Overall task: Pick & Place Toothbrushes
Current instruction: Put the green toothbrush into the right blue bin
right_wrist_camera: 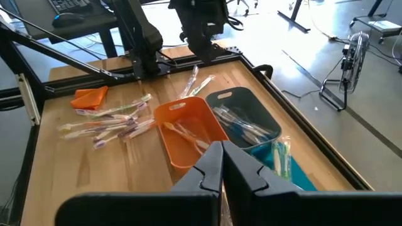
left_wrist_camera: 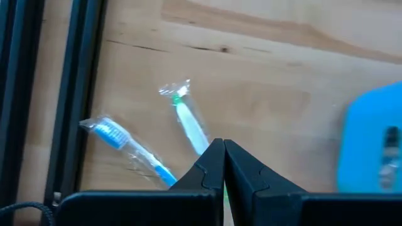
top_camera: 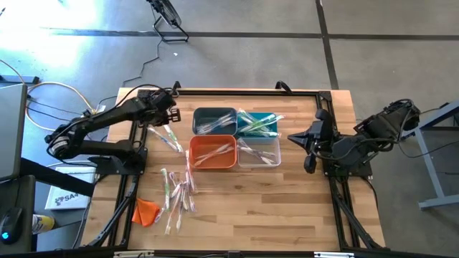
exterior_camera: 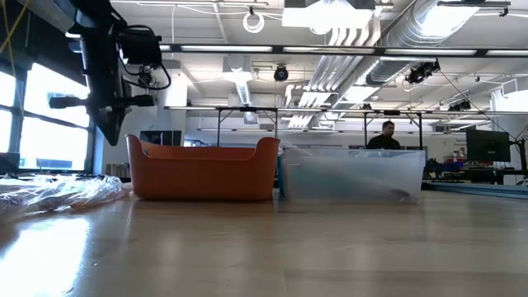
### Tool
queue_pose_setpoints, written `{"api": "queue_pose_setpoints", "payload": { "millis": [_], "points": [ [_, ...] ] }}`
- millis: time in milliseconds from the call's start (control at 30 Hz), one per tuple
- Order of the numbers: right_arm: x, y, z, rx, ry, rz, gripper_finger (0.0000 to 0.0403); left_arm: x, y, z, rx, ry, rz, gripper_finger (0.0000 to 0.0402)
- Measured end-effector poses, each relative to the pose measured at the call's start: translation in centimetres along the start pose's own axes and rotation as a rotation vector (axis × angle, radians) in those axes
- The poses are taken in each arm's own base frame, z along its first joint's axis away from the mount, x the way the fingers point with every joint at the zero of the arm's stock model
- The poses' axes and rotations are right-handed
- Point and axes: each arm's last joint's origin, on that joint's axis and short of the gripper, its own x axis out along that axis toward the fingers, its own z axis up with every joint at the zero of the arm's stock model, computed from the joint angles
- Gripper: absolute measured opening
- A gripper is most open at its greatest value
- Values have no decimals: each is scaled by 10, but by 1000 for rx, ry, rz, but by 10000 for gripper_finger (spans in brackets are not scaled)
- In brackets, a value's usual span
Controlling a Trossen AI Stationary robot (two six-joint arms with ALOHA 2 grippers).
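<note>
Bright daylight from the windows [exterior_camera: 33, 107] glares across the table [exterior_camera: 247, 247] near them; ceiling strip lights glow overhead, and shadows stay soft.

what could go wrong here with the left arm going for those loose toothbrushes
1. The left gripper is shut above two wrapped toothbrushes lying close together; descending shut, it would likely push them instead of grasping.
2. They lie near the table's black frame rail, so a nudge could slide one against it.
3. The clear wrappers look slippery, so a pinch may slip.
The right gripper waits shut off to the right of the bins.
</note>
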Motion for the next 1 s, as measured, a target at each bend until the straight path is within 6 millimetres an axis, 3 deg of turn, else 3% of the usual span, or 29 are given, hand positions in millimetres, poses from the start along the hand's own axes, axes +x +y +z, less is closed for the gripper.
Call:
{"api": "queue_pose_setpoints", "payload": {
  "millis": [133, 533, 1000],
  "points": [
    [0, 0, 0, 0, -1, -4, 2, 9, -1, 3, 24, 36, 30, 18],
    [0, 0, 0, -1, -1, -4, 2, 27, -8, 2, 18, 75, 104, 146],
    [0, 0, 0, -1, -1, -4, 2, 55, -16, -2, 41, 137, 203, 148]
  ]
}}
